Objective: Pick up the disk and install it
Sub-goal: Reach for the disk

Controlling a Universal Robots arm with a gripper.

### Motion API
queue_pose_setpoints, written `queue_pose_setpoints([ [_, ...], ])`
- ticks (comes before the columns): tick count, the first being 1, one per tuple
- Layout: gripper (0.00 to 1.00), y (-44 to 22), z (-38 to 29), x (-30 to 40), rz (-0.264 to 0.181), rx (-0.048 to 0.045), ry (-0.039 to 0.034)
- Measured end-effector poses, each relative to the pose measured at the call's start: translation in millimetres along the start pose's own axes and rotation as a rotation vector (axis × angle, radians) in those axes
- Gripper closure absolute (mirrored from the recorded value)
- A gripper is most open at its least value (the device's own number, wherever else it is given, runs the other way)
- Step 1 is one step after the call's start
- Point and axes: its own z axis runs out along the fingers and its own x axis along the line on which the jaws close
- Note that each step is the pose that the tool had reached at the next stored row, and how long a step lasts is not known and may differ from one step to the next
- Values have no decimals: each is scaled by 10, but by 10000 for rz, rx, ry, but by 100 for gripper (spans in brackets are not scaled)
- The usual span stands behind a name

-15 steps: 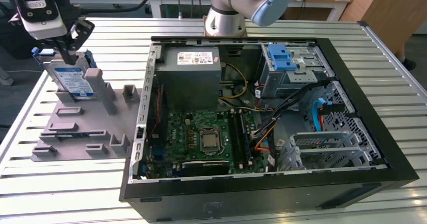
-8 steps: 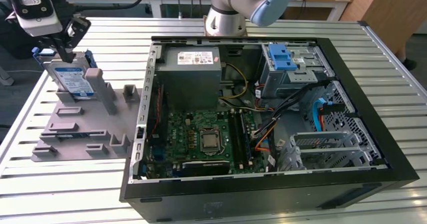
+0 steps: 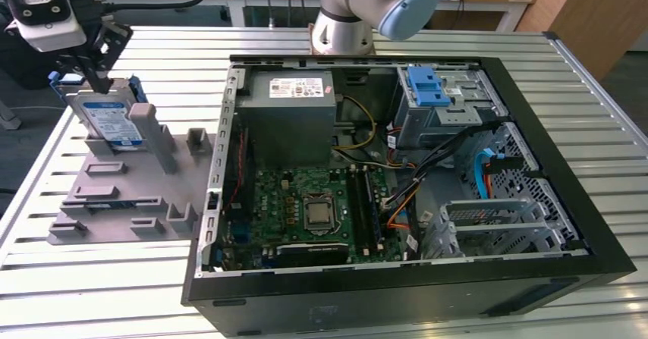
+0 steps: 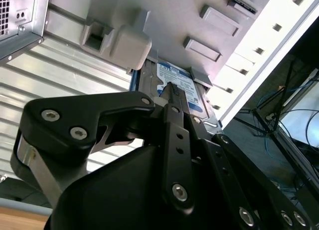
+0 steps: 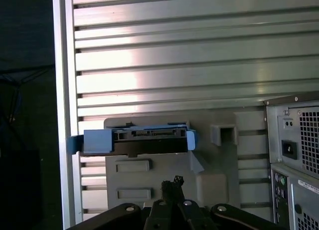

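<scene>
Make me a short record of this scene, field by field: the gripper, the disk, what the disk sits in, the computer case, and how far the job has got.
gripper: just above the disk's upper edge, at the exterior view's left
disk: standing on edge in the grey holder
grey holder: flat on the slatted table, beside the case
computer case: lying open, motherboard exposed
progress: disk not yet installed

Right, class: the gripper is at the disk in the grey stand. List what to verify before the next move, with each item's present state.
1. The disk stands upright in the grey stand: ok.
2. The gripper is at the disk's top edge: ok.
3. Firm hold on the disk: not yet.
4. The computer case lies open: ok.
5. Loose cables inside the case are out of the way: cannot tell.
</scene>
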Motion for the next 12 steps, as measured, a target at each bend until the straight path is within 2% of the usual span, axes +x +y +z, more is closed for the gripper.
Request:
queue_pose_setpoints([
  [3,89,1,1,34,-1,-2,-32],
  [12,89,-1,3,56,-1,-2,-34],
])
